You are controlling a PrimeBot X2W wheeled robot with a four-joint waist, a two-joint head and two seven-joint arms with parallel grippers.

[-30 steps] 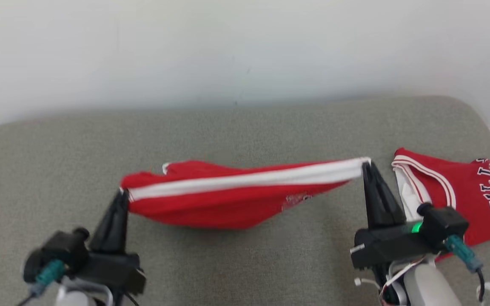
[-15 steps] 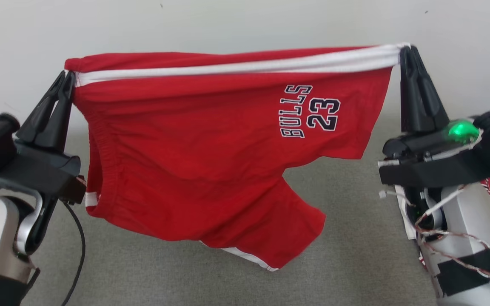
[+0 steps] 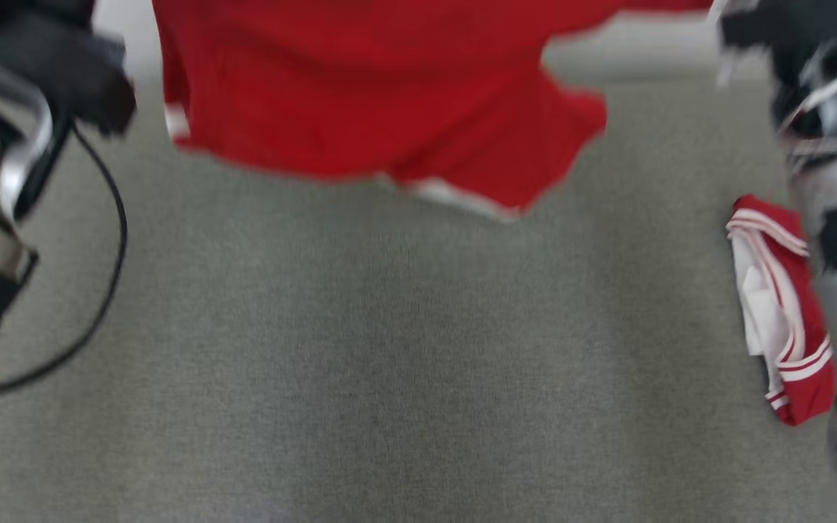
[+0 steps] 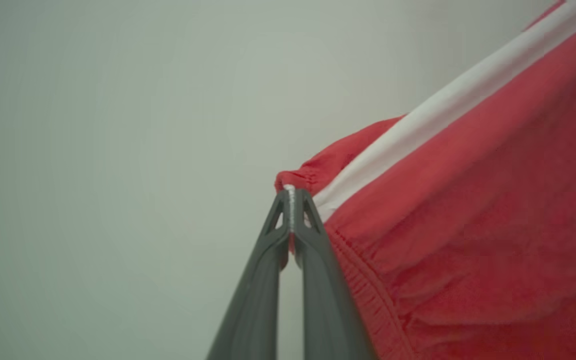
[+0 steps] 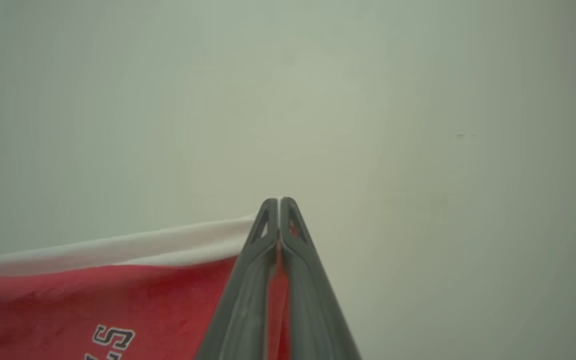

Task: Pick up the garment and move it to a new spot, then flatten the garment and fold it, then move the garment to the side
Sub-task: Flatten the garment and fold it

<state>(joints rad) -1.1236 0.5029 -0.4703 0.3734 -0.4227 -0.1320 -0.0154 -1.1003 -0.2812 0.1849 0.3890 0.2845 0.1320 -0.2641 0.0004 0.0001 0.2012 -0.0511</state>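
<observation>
red shorts point(image 3: 360, 94) (soft, white-striped) hang pinched by left claw point(image 4: 291, 192), right claw point(image 5: 279, 202).

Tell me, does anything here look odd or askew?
The red shorts hang lopsided in mid-air, one leg drooping lower, pinched by the left fingers and right fingers. Another red garment lies bunched on the grey surface.

Beneath me spreads a grey, cloth-covered table point(image 3: 389, 363), softly and evenly lit; ahead of me stands a plain pale wall point(image 4: 118, 125).
</observation>
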